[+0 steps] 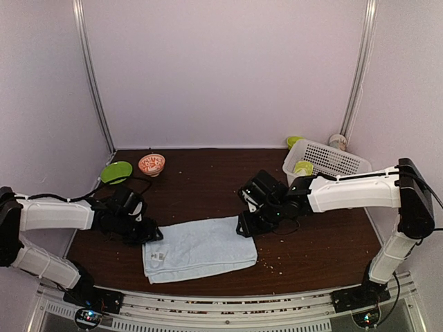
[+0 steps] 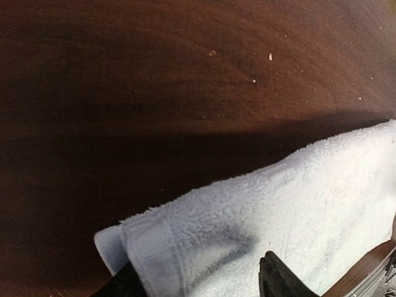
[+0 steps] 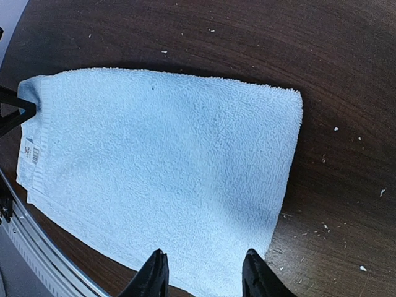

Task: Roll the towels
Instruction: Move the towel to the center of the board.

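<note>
From above, the pale blue towel [image 1: 201,249] lies folded flat near the table's [image 1: 208,180] front edge, with the left gripper [image 1: 147,234] at its far left corner and the right gripper [image 1: 247,225] at its far right; uneven starts would likely skew the roll. The left wrist shows parted fingers [image 2: 279,278] straddling that corner, nothing clamped; a pinch may catch only the top layer. The right wrist shows fingers [image 3: 154,275] likewise released over the towel's edge; closing there may merely drag the cloth.

Free tabletop [image 1: 201,187] behind towel [image 1: 201,249], basket [image 1: 332,159] right, bowl [image 1: 151,164] left
</note>
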`<state>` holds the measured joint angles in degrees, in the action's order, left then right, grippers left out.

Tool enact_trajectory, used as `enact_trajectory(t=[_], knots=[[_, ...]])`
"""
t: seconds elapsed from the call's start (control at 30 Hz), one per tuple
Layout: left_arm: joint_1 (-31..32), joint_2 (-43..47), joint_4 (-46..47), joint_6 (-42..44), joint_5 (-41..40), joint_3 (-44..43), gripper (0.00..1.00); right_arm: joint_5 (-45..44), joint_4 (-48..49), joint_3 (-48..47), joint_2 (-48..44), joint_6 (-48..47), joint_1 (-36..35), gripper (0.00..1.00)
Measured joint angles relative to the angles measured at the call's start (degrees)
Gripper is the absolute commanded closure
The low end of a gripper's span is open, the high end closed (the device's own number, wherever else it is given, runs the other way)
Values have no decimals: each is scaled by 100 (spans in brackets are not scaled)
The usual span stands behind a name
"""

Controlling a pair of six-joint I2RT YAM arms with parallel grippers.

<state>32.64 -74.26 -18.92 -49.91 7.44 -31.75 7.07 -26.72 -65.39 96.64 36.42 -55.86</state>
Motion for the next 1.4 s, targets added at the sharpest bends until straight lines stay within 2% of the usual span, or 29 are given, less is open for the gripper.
enact_trajectory(t=[0.17,0.27,0.5,0.7,0.9,0.97,1.13,1.2,1.3,1.4], knots=[[-4,72,114,-37,39,127,61,52,13,0,0,2,0,59],[2,44,144,-33,109,146,68,57,79,24,0,98,26,59],[337,-623,264,105,260,-286,75,-2,299,664,151,476,494,59],[575,-1449,260,293,455,-1045,77,-116,400,835,387,605,737,67],[763,-2363,254,505,632,-2072,78,-214,837,1445,-15,763,1294,66],[802,-2577,256,555,686,-2334,76,-238,881,1589,-140,750,1427,61],[835,-2653,184,684,697,-2573,41,-332,551,1687,-396,570,1478,51],[835,-2492,55,721,656,-2544,31,-407,267,1626,-568,422,1394,50],[835,-1926,-164,743,553,-2352,22,-505,-105,1252,-822,142,1139,50],[835,-1237,-345,739,448,-2131,19,-516,-240,710,-907,-197,710,52]])
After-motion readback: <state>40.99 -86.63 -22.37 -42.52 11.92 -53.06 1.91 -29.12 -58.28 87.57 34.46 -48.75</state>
